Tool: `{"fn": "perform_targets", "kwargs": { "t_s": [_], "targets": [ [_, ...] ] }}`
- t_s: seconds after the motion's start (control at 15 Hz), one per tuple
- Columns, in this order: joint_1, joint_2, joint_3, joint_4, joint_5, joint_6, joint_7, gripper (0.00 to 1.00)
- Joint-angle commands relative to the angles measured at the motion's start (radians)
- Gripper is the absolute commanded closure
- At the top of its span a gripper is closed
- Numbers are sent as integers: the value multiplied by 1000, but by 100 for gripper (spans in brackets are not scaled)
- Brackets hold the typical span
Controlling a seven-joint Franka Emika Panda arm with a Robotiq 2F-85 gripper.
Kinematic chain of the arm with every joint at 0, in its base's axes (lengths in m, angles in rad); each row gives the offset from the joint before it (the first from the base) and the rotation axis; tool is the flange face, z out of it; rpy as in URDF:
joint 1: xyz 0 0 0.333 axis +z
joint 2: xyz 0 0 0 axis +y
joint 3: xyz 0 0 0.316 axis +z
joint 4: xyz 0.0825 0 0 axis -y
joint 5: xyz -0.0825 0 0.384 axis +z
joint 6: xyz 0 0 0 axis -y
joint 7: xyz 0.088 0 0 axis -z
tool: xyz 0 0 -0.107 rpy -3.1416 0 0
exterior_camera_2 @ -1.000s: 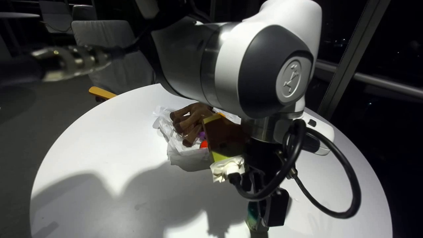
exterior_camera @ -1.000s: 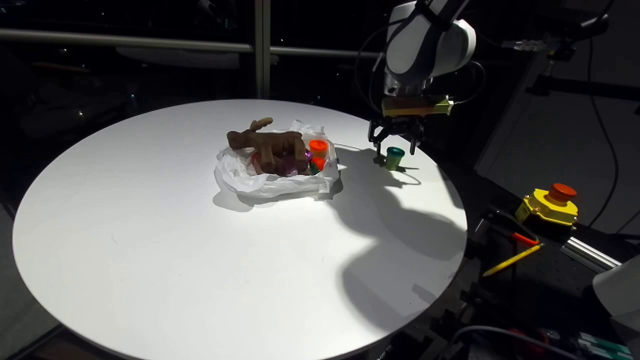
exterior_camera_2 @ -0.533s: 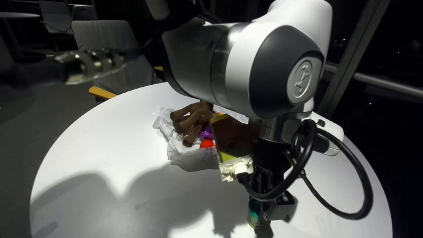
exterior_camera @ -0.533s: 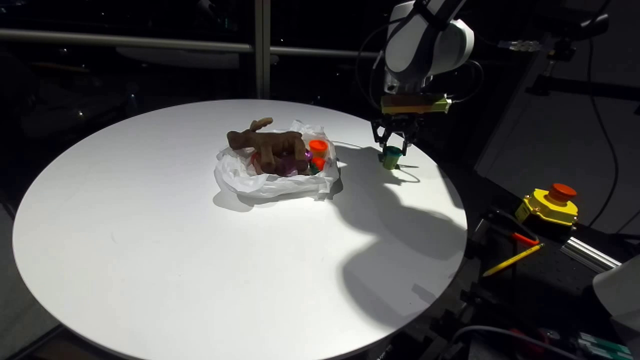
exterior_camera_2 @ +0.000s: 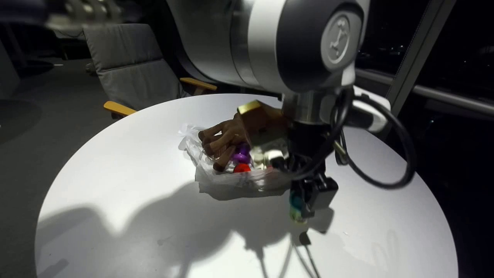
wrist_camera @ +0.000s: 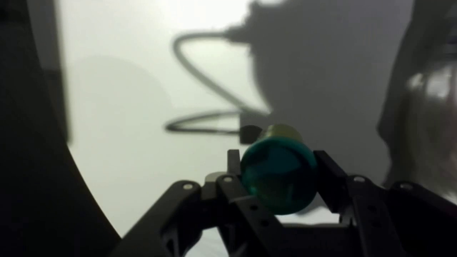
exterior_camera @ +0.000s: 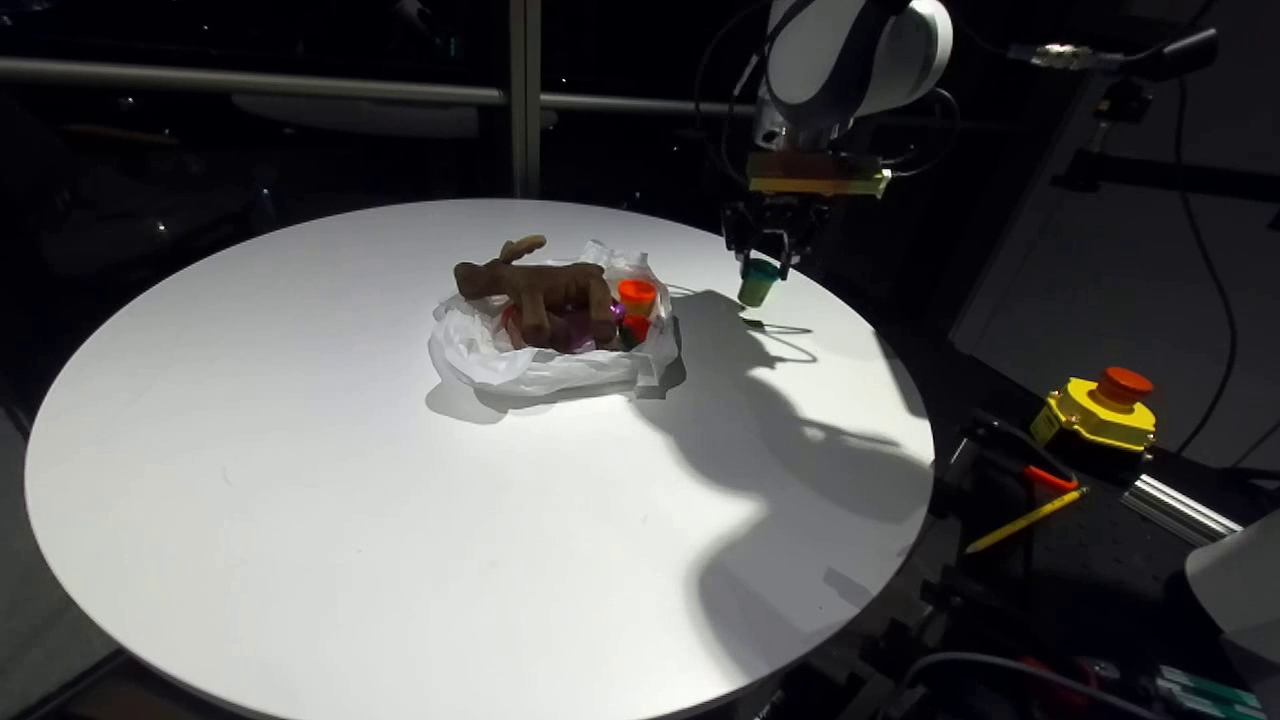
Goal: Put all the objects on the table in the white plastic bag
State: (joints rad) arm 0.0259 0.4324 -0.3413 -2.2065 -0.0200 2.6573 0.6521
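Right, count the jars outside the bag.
1 that I can see: the green jar, tilted in the hand, above the table. Others could be lost in the dark around it.

In an exterior view you're high up and well back, tilted down over nearly the whole table [exterior_camera: 330, 540], facing a metal rail [exterior_camera: 250, 82] past its far edge. In an exterior view you're right up by the arm [exterior_camera_2: 266, 46], looking down across to a chair [exterior_camera_2: 127, 65] beyond the far-left edge. Both share the table and white bag [exterior_camera: 545, 376]. Wrist view's super close, aimed down past the gripper [wrist_camera: 278, 169].
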Motion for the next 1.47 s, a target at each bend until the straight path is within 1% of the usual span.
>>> {"fn": "perform_targets", "kwargs": {
  "t_s": [0.0,0.13,0.2,0.27,0.4,0.6,0.67,0.93,1.2,1.4],
  "targets": [
    [73,-146,9,-35,-75,39,38,72],
    [66,-165,60,-9,-59,59,12,72],
    [52,-113,109,51,-5,73,-2,72],
    [43,-104,140,69,25,76,-20,72],
    [24,-49,196,143,89,58,-57,72],
    [14,28,239,238,141,16,-98,72],
    [16,53,241,265,142,9,-102,72],
    [39,131,207,348,111,-21,-81,72],
    [61,174,173,387,82,-48,-61,72],
    [66,201,178,407,72,-111,-74,72]
  ]
}}
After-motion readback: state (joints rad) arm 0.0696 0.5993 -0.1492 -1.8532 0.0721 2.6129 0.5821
